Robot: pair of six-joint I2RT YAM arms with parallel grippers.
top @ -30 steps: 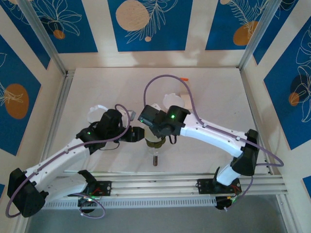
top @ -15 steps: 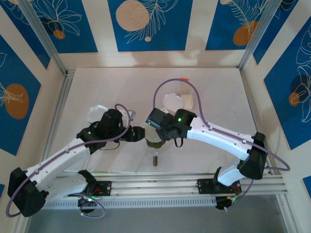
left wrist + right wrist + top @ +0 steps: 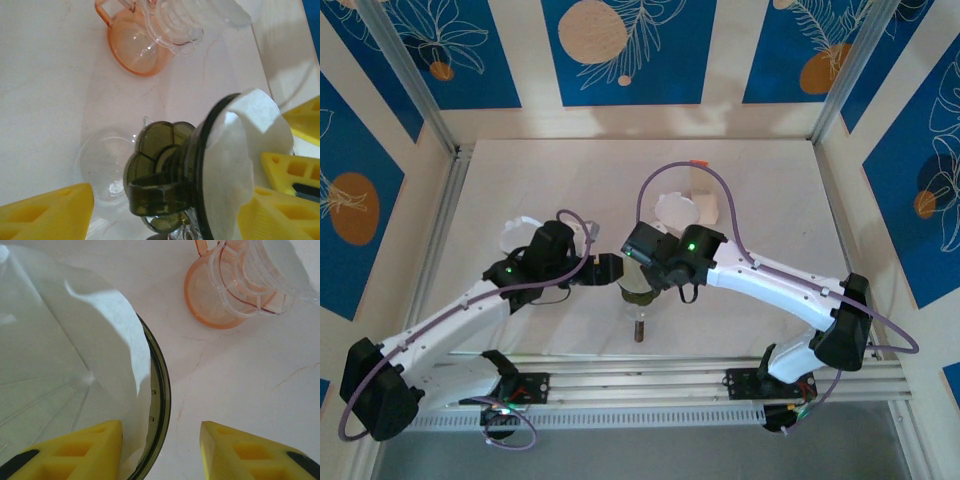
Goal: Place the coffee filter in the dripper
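The dark olive dripper (image 3: 165, 165) sits between my left gripper's (image 3: 167, 197) yellow fingers (image 3: 50, 212). They stand open, with a gap between the left finger and the dripper's handle. The white coffee filter (image 3: 235, 155) lies inside the dripper's mouth, one edge standing up above the rim. My right gripper (image 3: 161, 425) is open astride the rim of the dripper (image 3: 162, 390), one finger (image 3: 75, 450) over the filter (image 3: 70, 355) and the other outside over the table. From above, both grippers, left (image 3: 608, 270) and right (image 3: 638, 262), meet over the dripper (image 3: 638, 293).
An orange cup (image 3: 215, 295) with a clear ribbed dripper on top of it lies just behind. A clear glass piece (image 3: 102, 165) sits under the olive dripper. White objects lie at the left (image 3: 515, 232) and behind (image 3: 675, 208). Frame rails (image 3: 700, 375) run along the near edge.
My left gripper's jaws have opened wider round the dripper. The right arm came down and nearer over the dripper a second ago and has since held still.
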